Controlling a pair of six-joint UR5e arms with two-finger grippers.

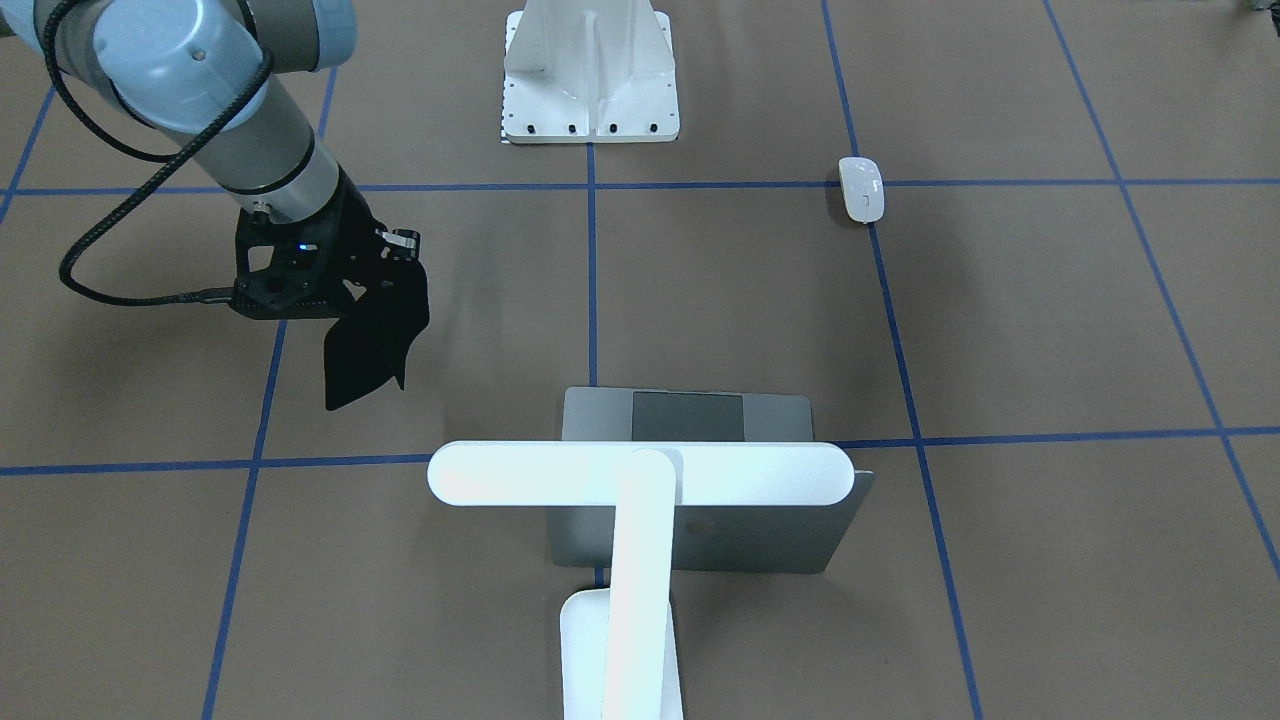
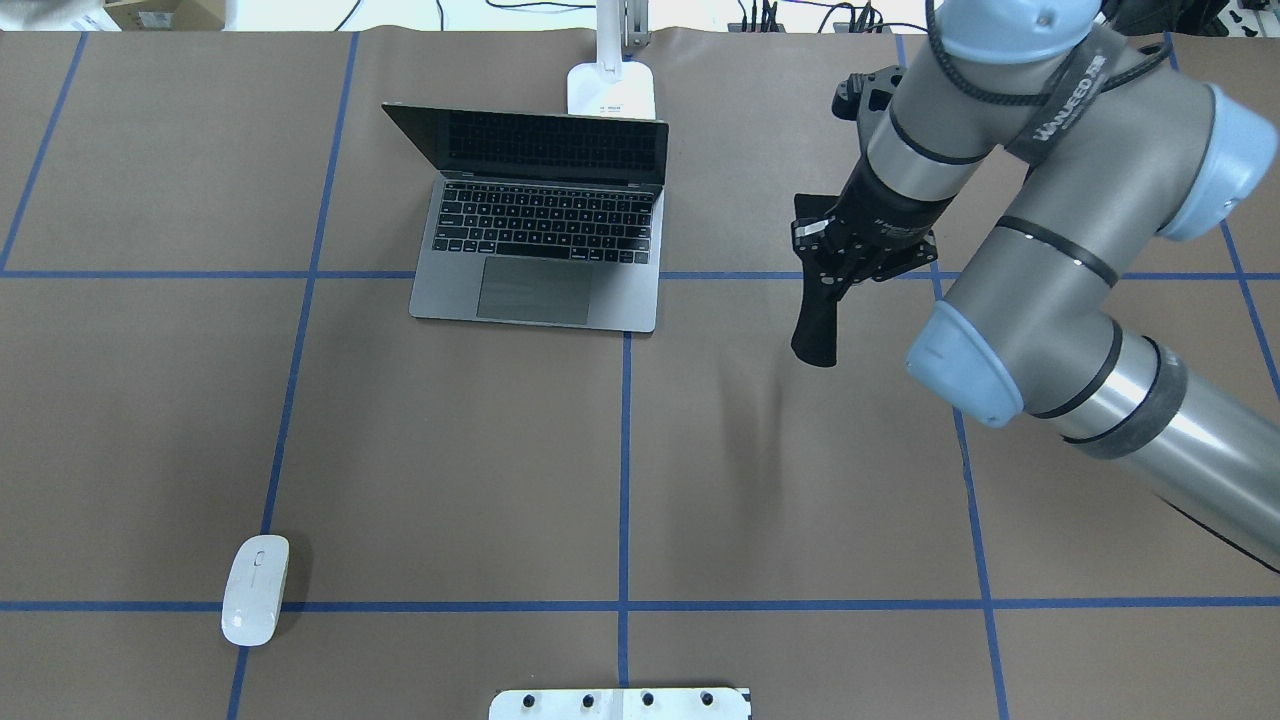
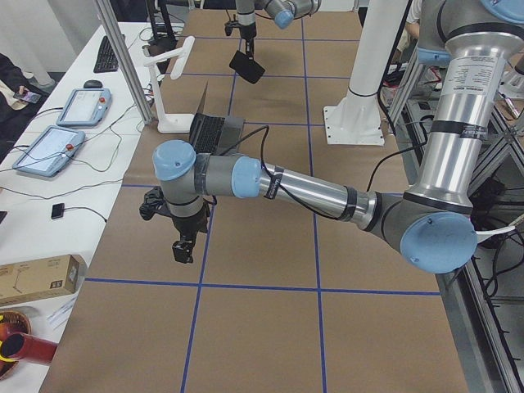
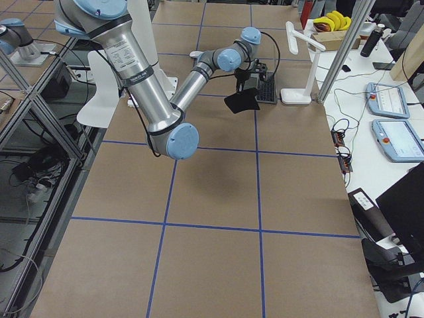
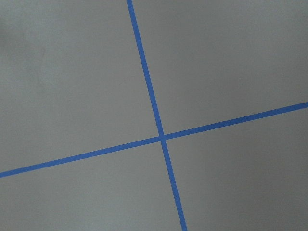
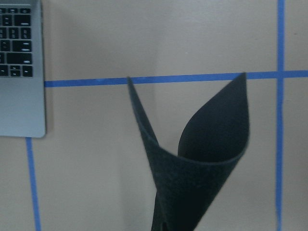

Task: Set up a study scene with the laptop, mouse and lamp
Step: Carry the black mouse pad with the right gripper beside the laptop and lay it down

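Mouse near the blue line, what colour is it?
The mouse is plain glossy white. It shows best in the overhead view.

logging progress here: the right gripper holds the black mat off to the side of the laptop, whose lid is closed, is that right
Not quite: the laptop is open, its screen raised and keys showing in the overhead exterior view. The rest holds: the right gripper holds the black mat off to the side of the laptop.

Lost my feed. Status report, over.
Right hand shut on black mat, aloft beside laptop. Left hand empty, open or shut unclear. Mouse lies far from laptop. No obstruction seen.
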